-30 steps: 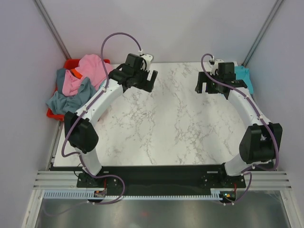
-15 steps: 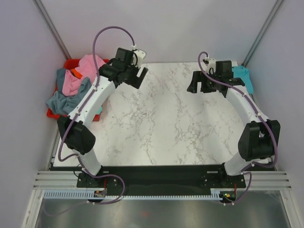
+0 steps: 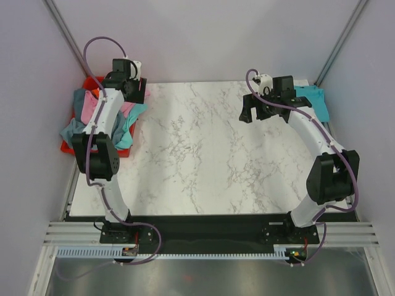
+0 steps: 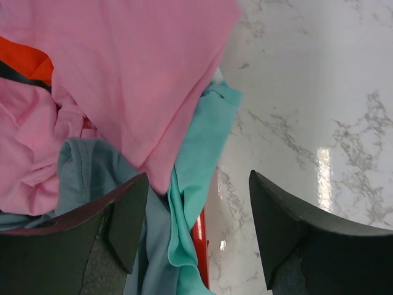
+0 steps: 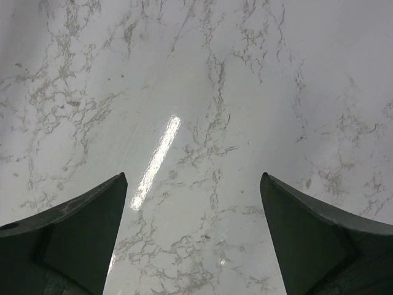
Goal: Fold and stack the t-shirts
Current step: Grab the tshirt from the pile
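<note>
A pile of t-shirts fills the red bin [image 3: 65, 147] at the far left: pink [image 3: 91, 106], grey-blue [image 3: 74, 131], mint [image 3: 126, 131] and a bit of orange [image 3: 95, 93]. My left gripper [image 3: 134, 95] is open and empty above the pile's right edge. In the left wrist view the pink shirt [image 4: 123, 74], mint shirt [image 4: 196, 166], grey-blue shirt [image 4: 86, 172] and orange cloth [image 4: 21, 61] lie below the gripper [image 4: 196, 233]. A folded teal-turquoise shirt [image 3: 311, 98] lies at the back right. My right gripper [image 3: 253, 114] is open and empty over bare marble [image 5: 193, 227], left of that shirt.
The white marble tabletop [image 3: 203, 154] lies between the arms. The bin's red rim [image 4: 199, 246] shows beside the table edge under the mint shirt. Grey walls and metal posts close in the back and both sides.
My left arm has swung left from the table's back to above the bin's pile. My right gripper has moved a little left, away from the teal-turquoise shirt.
</note>
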Robot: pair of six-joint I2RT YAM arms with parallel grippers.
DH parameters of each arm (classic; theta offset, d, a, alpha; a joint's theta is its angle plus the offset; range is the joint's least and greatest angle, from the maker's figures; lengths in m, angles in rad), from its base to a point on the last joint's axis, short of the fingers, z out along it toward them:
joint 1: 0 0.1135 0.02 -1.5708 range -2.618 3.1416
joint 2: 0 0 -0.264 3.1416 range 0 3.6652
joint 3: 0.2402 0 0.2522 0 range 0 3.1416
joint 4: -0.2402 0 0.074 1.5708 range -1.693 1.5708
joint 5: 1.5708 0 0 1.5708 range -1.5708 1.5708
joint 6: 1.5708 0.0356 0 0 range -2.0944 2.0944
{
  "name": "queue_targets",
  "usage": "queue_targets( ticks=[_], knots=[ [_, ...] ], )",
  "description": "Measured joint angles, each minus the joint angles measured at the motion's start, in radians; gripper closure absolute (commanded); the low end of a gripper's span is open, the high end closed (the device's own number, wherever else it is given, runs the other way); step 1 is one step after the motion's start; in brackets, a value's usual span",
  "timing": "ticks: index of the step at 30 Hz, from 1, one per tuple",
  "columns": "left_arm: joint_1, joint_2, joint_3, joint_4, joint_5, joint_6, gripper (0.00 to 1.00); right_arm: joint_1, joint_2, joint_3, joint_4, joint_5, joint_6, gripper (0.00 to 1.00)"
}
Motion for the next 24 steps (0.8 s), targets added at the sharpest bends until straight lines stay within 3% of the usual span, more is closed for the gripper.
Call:
queue_targets(
  ticks=[10, 18, 20, 24],
  knots=[
    [0.014, 0.229, 0.127, -0.001, -0.053, 0.03, 0.28, -0.002, 0.001, -0.063, 0.035, -0.033, 0.036, 0.02],
    [0.048, 0.271, 0.182, 0.006, -0.089, 0.043, 0.3, -0.002, 0.05, -0.02, 0.052, -0.047, 0.044, 0.02],
    [0.062, 0.282, 0.188, 0.006, -0.099, 0.044, 0.34, -0.002, 0.069, -0.006, 0.054, -0.047, 0.044, 0.02],
    [0.082, 0.31, 0.194, 0.011, -0.102, 0.049, 0.56, -0.002, 0.114, 0.027, 0.053, -0.05, 0.044, 0.02]
  ],
)
